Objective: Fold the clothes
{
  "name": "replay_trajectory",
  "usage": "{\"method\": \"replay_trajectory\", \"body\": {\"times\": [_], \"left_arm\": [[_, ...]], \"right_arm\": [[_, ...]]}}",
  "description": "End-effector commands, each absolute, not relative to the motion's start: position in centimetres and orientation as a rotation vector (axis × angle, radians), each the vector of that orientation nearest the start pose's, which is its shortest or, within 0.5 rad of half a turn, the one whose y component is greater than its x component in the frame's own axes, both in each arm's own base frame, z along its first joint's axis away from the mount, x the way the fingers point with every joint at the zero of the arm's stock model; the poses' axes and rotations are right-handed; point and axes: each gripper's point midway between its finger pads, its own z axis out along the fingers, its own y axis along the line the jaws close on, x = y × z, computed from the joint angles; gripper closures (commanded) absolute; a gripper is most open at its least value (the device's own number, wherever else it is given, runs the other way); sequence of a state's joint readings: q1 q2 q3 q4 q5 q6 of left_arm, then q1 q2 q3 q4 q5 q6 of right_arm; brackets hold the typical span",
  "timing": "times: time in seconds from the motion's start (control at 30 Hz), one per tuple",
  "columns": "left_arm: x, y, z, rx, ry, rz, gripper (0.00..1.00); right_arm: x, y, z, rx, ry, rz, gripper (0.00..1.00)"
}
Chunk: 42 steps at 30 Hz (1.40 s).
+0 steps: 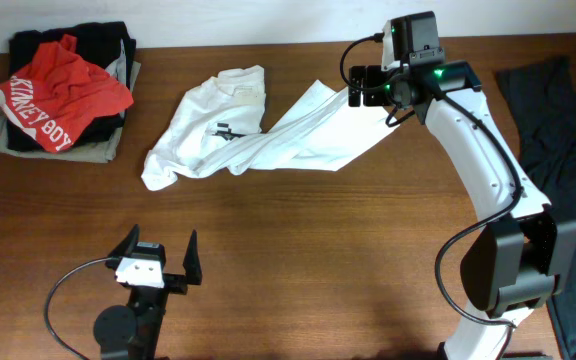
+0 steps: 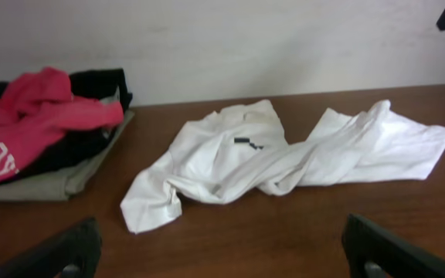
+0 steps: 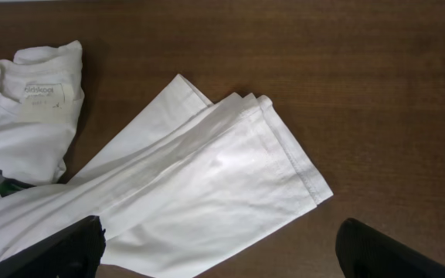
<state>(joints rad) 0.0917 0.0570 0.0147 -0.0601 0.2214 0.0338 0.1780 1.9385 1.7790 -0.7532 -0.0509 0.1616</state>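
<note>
Grippers first. My right gripper (image 1: 356, 86) hangs with its jaws spread wide and nothing between them, over the right end of the crumpled white cotton T-shirt (image 1: 258, 135). My left gripper (image 1: 158, 248) is likewise open and empty. It sits at the near left of the brown wooden table (image 1: 318, 260), well apart from the shirt.

Shirt: far centre of the table, collar end to the left, hem end to the right, twisted and bunched in the middle.

Step, as I judge it: early, at the spreading-out stage, with no fold made yet. The next move calls for keeping my right gripper (image 3: 219, 225) still and open over the doubled hem edge. My left gripper (image 2: 221, 228) should come in to take the collar end so the cloth can be drawn flat.

View notes:
- Right wrist: shows the shirt (image 3: 191, 177) with its stitched hem, overlapping layers and neck label, none of which read from overhead.
- Left wrist: low angle shows how high the middle of the shirt (image 2: 284, 158) is rucked.
- Overhead only: shows both arms at once and a dark cloth (image 1: 558, 110) at the right table edge.
- Far left: a stack of folded dark and olive garments with a red lettered one on top (image 1: 63, 90), also seen from the left wrist (image 2: 29, 123).
</note>
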Motion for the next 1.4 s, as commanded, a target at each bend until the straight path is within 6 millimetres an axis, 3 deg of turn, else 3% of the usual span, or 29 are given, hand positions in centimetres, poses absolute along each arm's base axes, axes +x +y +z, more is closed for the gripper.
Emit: {"method": "replay_trajectory", "body": {"times": [0.0,0.33,0.53,0.73,0.97,1.07,1.2,1.27,1.37], "left_arm": [[24.7,-2.0,14.2,0.129,1.71,-0.125,0.01],[24.8,-2.1,14.2,0.081,1.72,-0.177,0.01],[24.8,-2.1,15.8,0.084,1.698,-0.174,0.01],[25.2,-2.5,16.5,0.081,1.832,-0.221,0.01],[29.0,-3.8,17.7,0.123,2.01,-0.342,0.01],[31.8,-4.6,18.4,0.151,2.059,-0.428,0.01],[34.1,-4.7,17.9,0.134,2.115,-0.467,0.01],[35.1,-3.7,17.5,0.051,2.15,-0.437,0.01],[35.9,0.4,16.3,-0.253,2.257,-0.323,0.01]], "right_arm": [[50.6,9.9,18.2,-0.025,2.503,0.211,0.01],[50.6,9.9,18.2,-0.025,2.503,0.211,0.01],[50.6,9.9,18.2,-0.025,2.503,0.211,0.01],[50.6,9.9,18.2,-0.025,2.503,0.211,0.01],[50.6,9.9,18.2,-0.025,2.503,0.211,0.01],[50.6,9.9,18.2,-0.025,2.503,0.211,0.01],[50.6,9.9,18.2,-0.025,2.503,0.211,0.01],[50.6,9.9,18.2,-0.025,2.503,0.211,0.01],[50.6,9.9,18.2,-0.025,2.503,0.211,0.01]]}}
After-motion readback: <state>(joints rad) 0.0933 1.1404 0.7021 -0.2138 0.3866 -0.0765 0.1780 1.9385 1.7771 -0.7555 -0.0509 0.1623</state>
